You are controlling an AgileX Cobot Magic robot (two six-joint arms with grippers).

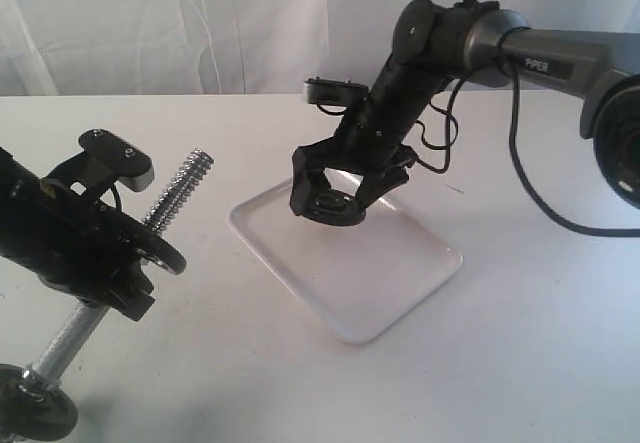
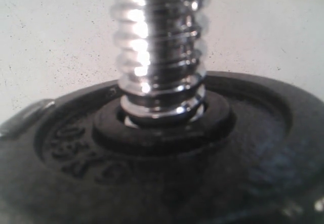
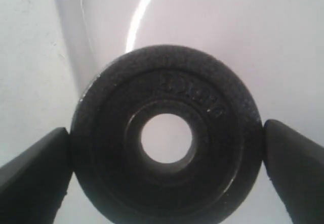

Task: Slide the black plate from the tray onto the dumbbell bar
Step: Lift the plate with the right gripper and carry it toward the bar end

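Observation:
My right gripper (image 1: 330, 201) grips the black plate (image 1: 331, 207) and holds it just above the far part of the white tray (image 1: 385, 273). In the right wrist view its fingers (image 3: 35, 176) press on opposite edges of the black plate (image 3: 217, 148), and the tray's (image 3: 76, 42) surface shows through the centre hole. On the left, the dumbbell bar (image 1: 185, 185) leans with its bare threaded end up, and my left gripper (image 1: 112, 261) grips its middle. The left wrist view shows the threaded bar (image 2: 159, 47) passing through a mounted black disc (image 2: 243, 148); the fingers are hidden.
Another black disc (image 1: 35, 415) sits at the bar's lower end, near the table's front left corner. A white curtain hangs behind the white table (image 1: 520, 343). The right arm's cable (image 1: 520, 153) droops over the table at the right.

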